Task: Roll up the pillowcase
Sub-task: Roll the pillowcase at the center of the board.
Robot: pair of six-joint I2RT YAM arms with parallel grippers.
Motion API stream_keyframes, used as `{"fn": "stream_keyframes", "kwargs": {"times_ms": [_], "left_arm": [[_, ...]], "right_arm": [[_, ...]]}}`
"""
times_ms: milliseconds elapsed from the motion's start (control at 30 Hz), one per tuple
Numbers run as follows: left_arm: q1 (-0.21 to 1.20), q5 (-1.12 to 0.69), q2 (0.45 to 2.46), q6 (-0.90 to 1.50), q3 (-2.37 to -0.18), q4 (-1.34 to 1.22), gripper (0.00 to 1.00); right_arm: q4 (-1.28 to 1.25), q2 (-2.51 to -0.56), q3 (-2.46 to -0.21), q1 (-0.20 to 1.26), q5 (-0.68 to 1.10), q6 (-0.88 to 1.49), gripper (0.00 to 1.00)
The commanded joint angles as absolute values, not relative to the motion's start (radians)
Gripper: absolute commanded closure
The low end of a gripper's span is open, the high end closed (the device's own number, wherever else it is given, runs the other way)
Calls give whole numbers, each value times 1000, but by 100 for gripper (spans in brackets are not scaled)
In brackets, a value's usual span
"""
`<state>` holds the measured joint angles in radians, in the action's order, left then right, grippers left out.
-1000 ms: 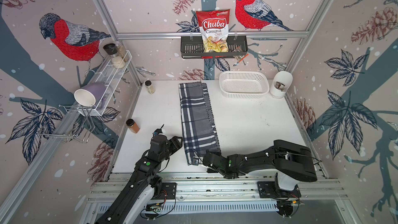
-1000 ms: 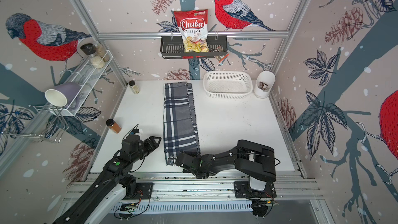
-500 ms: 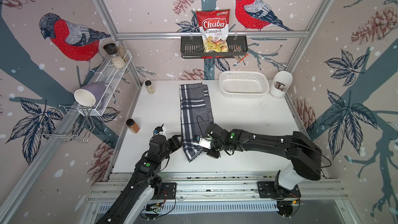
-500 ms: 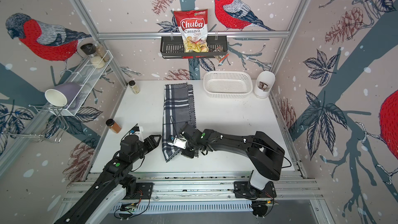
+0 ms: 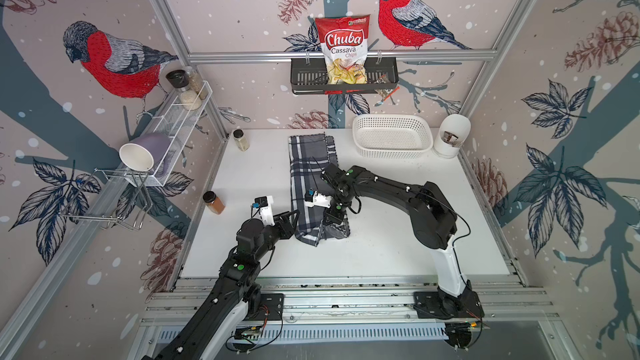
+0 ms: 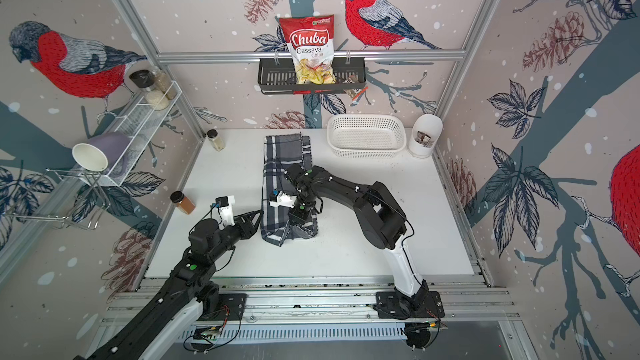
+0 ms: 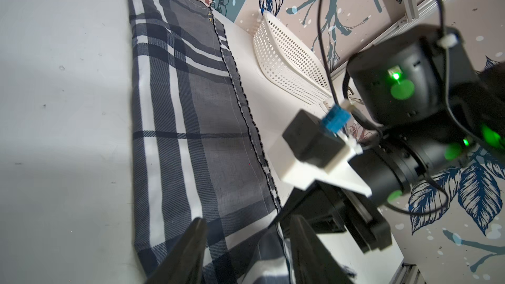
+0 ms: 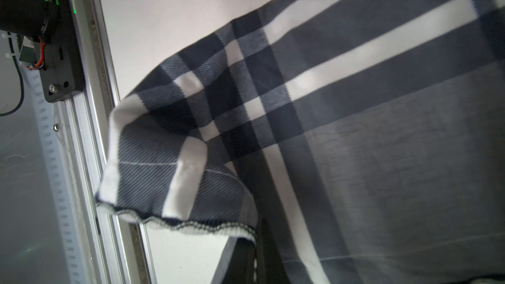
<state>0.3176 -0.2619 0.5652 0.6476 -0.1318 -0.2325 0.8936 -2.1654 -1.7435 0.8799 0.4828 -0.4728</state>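
At the left of the frame in both top views we see a wire shelf (image 5: pixel 180 116) holding a tipped mug (image 5: pixel 138 154), and lower down a brown spice jar (image 5: pixel 214 202) standing on the white table (image 5: pixel 398 230). Just right of the jar, the left end effector (image 5: pixel 290 218) reaches the left edge of the pillowcase (image 5: pixel 308 164). In the left wrist view its fingers (image 7: pixel 188 252) stand apart with the cloth's near corner between them and nothing pinched, so we read it as open. The pillowcase lies at the centre of the frame as a long narrow plaid strip, running from the back of the table, just left of the white basket (image 5: pixel 391 136), down toward the lower centre. Over its lower end the right end effector (image 5: pixel 334 223) points downward with its jaws closed on the cloth. The right wrist view shows the stitched hem (image 8: pixel 191 225) lifted off the table and hanging in a loose curl. We judge the task to be at its start: the strip seems already folded narrow, and the near end is raised and bunched into what may become the first turn. No tight roll shows yet. Most of the length, in the upper centre, lies flat and is left to be rolled toward the back wall.
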Motion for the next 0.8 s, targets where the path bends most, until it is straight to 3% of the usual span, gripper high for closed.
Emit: {"fn": "stream_keyframes", "kwargs": {"times_ms": [0,100,267,467,767], "left_arm": [[319,-288,555,609,-104,-338,46],[319,-315,526,599,-62,-385,45],[321,-402,517,570,-14,-462,25],[353,-418,529,491,-8,-447,12],[495,-341,742,380,-94,-480,7]], "right_arm": [[1046,-2237,-1856,866,507,-535,96],[1088,-2287,-1947,848,505,-559,95],[1160,-2365,-2083,832,507,-583,93],[1164,-2379,-2090,819,509,-586,91],[1163,-2378,-2098,818,521,-582,90]]}}
